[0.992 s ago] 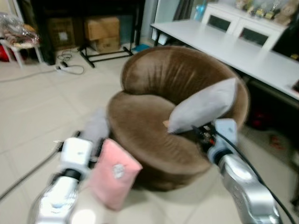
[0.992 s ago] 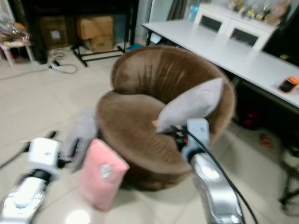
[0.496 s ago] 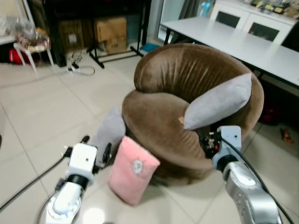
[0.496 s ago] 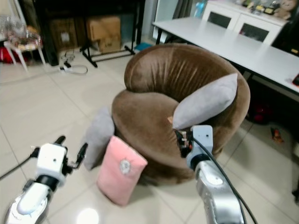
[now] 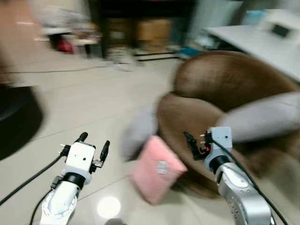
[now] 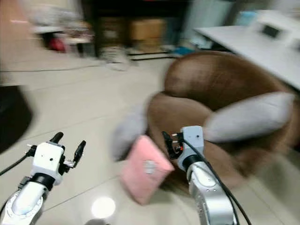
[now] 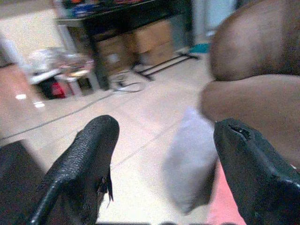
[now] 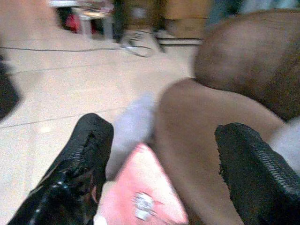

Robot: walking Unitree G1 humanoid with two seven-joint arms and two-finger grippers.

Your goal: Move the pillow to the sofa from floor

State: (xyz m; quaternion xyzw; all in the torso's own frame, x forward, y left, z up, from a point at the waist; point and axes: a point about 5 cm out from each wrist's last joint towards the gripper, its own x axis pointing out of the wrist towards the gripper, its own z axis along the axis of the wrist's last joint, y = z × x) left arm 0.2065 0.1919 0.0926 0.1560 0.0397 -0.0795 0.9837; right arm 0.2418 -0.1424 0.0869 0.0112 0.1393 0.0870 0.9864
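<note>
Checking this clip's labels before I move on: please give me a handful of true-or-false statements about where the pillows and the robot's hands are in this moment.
1. The pink pillow leans on the floor against the brown sofa. True.
2. The left hand grips the pink pillow. False: it is open and holds nothing.
3. A grey pillow lies on the sofa. True.
4. The right hand is shut on the grey floor pillow. False: it is open, apart from it.
5. Both hands are open. True.
</note>
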